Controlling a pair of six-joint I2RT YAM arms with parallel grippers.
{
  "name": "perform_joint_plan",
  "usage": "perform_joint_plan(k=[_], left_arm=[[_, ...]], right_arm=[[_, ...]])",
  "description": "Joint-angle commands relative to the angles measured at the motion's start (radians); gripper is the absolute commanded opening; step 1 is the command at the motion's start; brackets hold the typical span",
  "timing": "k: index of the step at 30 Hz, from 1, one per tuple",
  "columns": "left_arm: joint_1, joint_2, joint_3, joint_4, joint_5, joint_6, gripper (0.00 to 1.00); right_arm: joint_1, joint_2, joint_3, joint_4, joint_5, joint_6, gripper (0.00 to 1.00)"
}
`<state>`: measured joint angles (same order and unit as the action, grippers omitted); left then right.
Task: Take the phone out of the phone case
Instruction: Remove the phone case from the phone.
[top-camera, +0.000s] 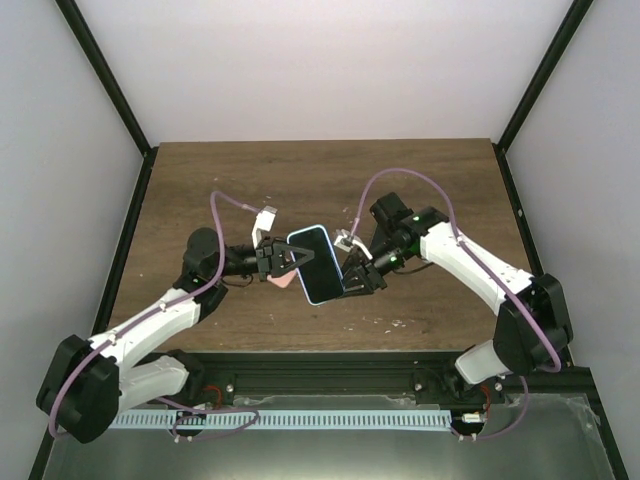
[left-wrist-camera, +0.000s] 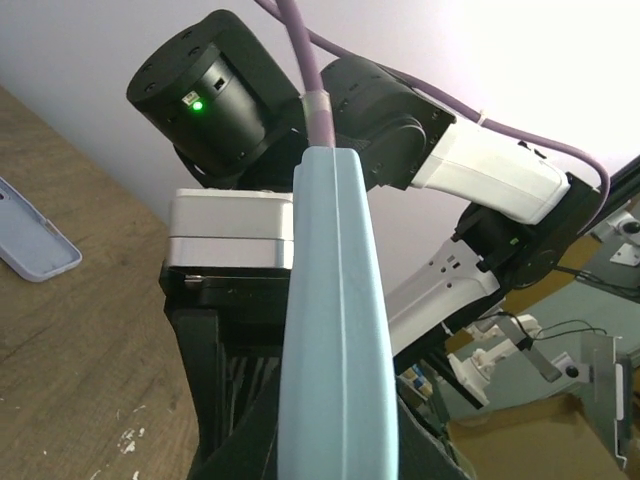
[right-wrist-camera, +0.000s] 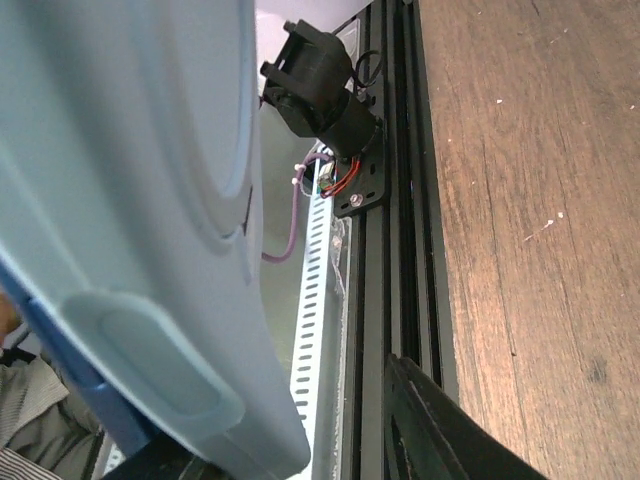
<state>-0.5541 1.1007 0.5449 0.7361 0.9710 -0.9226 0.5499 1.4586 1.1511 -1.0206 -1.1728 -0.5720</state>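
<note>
Brown wooden table (top-camera: 300, 170), plain white walls (top-camera: 320, 60), black frame posts (top-camera: 105, 75), bright even light

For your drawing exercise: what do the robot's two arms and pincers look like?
The left arm and right arm have white shells between round black joints. A purple cable runs along each. The left pincer and right pincer are black, with angular fingers. A small green light glows on a right-arm joint.

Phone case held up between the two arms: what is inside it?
The phone, dark screen facing up, fills the light blue phone case. Its back cannot be seen, covered by the case, but a strip of its darker blue side shows.
</note>
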Motion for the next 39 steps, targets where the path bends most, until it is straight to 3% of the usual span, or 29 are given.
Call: perform_joint_plan(k=[1,11,27,34,39], left_arm=[[-0.090,-0.016,0.008,-0.097,0.127,0.040,0.00],[-0.099,-0.006,-0.026,-0.190,0.095,0.114,0.00],[-0.116,0.068,-0.009,-0.314,0.070,0.198,0.00],[-0.115,0.084,0.022,-0.332,-0.010,0.207,0.00],[-0.108,0.089,0.100,-0.460,-0.252,0.208,0.00]], right_arm=[[-0.014,0.029,0.114,0.187,-0.115,0.062,0.37],[-0.014,0.004,0.162,0.237,-0.225,0.109,0.50],[-0.013,-0.043,0.156,0.403,-0.263,0.240,0.48],[-0.015,-0.047,0.080,0.396,-0.292,0.229,0.25],[-0.017,-0.073,-0.058,0.520,-0.234,0.326,0.02]])
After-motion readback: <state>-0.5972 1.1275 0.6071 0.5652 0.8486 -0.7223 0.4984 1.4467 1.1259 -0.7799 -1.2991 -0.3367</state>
